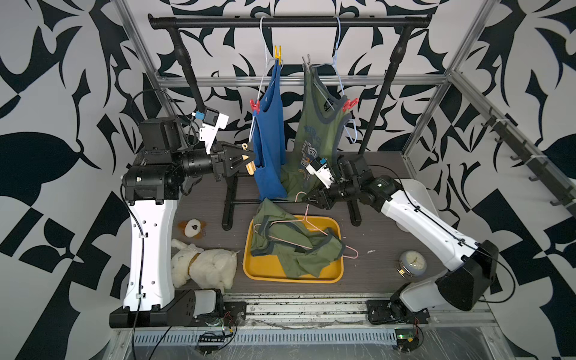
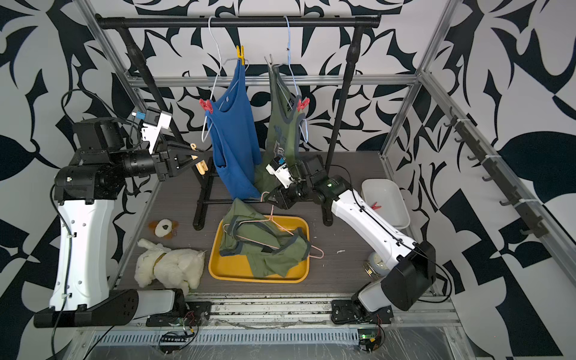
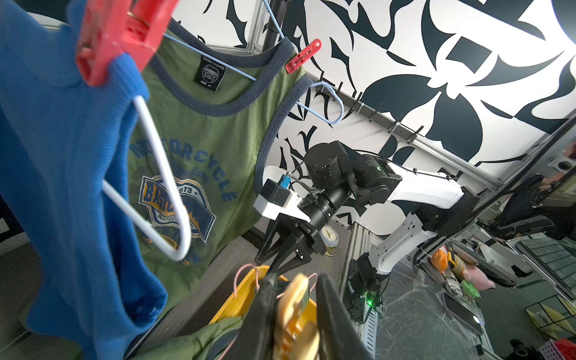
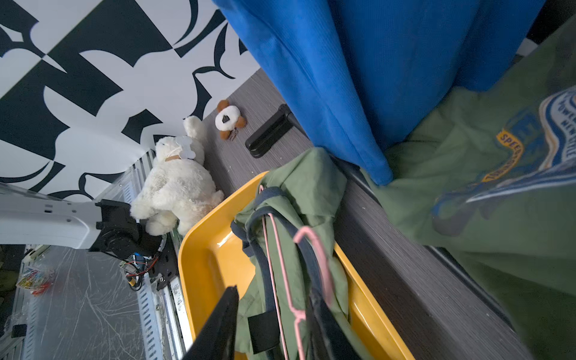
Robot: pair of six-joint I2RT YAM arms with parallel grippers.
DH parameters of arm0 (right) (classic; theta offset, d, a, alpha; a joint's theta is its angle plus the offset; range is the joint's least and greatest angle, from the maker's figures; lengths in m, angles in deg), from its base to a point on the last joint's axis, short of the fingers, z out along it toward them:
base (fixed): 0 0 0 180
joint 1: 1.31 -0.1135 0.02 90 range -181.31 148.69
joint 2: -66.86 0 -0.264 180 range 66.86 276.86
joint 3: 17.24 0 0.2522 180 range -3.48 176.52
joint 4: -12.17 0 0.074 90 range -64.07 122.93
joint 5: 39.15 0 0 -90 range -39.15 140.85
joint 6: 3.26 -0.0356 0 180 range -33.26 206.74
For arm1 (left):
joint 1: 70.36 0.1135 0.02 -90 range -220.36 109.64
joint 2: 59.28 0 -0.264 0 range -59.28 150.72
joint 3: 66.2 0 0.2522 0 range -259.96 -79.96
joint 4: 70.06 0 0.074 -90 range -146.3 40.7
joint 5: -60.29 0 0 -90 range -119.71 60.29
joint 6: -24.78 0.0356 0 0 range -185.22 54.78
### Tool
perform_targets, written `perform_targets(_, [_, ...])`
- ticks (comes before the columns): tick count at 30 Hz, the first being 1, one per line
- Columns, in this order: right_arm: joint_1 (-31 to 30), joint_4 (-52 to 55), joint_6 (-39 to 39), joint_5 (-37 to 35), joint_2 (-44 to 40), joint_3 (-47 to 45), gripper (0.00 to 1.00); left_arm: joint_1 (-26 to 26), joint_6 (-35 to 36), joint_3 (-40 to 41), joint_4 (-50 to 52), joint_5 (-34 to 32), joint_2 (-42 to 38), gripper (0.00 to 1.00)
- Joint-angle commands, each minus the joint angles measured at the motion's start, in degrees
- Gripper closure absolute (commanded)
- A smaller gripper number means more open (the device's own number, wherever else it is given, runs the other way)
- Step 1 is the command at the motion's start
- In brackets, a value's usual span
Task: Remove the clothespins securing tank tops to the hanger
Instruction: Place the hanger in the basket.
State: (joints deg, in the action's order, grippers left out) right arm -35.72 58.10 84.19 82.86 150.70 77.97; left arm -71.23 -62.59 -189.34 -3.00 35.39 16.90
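Note:
My left gripper (image 1: 252, 158) is shut on a tan wooden clothespin (image 3: 296, 311), held just left of the hanging blue tank top (image 1: 269, 140). A yellow clothespin (image 1: 277, 54) and a red one (image 1: 255, 106) pin the blue top to its white hanger. A grey clothespin (image 1: 307, 60) and a red one (image 1: 350, 104) pin the printed green tank top (image 1: 314, 131). Another green tank top (image 1: 293, 243) lies on a pink hanger (image 4: 311, 243) in the yellow tray (image 1: 265, 271). My right gripper (image 4: 273, 290) is open, its fingers either side of the hanger's hook.
A black rack (image 1: 286, 22) carries both hangers. A white plush dog (image 1: 202, 268) and a small plush head (image 1: 193, 227) lie at the front left. A clock (image 1: 411, 263) sits at the front right. A white bin (image 2: 386, 199) behind the right arm holds a red clothespin (image 2: 375, 205).

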Motion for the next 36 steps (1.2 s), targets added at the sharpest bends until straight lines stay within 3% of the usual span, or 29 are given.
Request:
perform_targets(1, [-1.3, 2.2, 0.6, 1.0, -2.2, 2.2, 0.62, -0.6, -1.2, -0.2, -1.6, 0.0, 0.3, 0.89])
perform_targets(9, [-9.7, 2.0, 0.0, -1.4, -7.1, 10.3, 0.56, -1.9, -5.0, 1.6, -5.0, 0.0, 1.0, 0.89])
perform_targets(15, [-16.4, 0.2, 1.0, -10.9, -3.2, 20.3, 0.52, -2.4, -6.1, 2.5, -6.0, -0.1, 1.0, 0.88])
perform_targets(19, [-19.1, -3.7, 1.2, -12.6, -0.2, 23.2, 0.5, -2.5, -6.7, 3.2, -6.4, -0.4, 0.5, 0.88])
perform_targets(25, [-20.2, -7.1, 0.9, -14.4, 4.1, 26.3, 0.33, -3.1, -7.6, 3.4, -6.4, 0.2, 0.0, 0.87])
perform_targets(29, [-20.4, -10.2, 0.7, -17.8, 5.6, 27.0, 0.32, -3.3, -7.9, 3.5, -6.4, 0.7, -0.5, 0.86])
perform_targets(36, [-20.4, -13.0, -0.6, -15.9, 7.0, 28.1, 0.3, -3.4, -5.4, 3.7, -5.5, -2.1, -1.0, 0.86])
